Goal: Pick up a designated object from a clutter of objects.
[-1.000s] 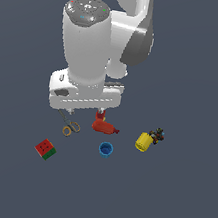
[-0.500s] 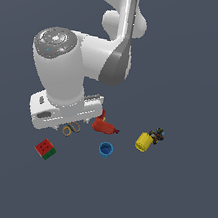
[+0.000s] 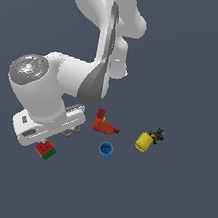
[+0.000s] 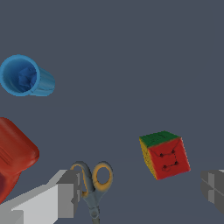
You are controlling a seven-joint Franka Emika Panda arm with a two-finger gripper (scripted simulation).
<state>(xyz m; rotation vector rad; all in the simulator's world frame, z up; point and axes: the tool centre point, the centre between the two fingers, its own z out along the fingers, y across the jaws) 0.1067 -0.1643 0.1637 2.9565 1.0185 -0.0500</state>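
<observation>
The designated object, a small cube [image 3: 46, 149] with a red face with dark marks and a green side, lies at the exterior view's lower left. In the wrist view the cube [image 4: 165, 154] sits just ahead of the gap between my fingers, nearer one grey finger [image 4: 213, 188] than the other [image 4: 66, 194]. My gripper [image 4: 140, 192] is open and empty, above the cube. In the exterior view the white hand [image 3: 44, 126] hides the fingers and hangs just over the cube. The rest of the clutter lies scattered around it.
Scissors with orange handles [image 4: 94, 181] lie next to one finger, partly hidden under the hand in the exterior view [image 3: 71, 131]. A red drill-shaped toy [image 3: 103, 124], a blue cup [image 3: 106, 149], a yellow cup [image 3: 143, 142] and a dark small figure [image 3: 157, 135] lie toward the exterior view's right.
The arm has swung toward the exterior view's left and lowered, from over the scissors and red toy to just over the cube. The objects have not moved.
</observation>
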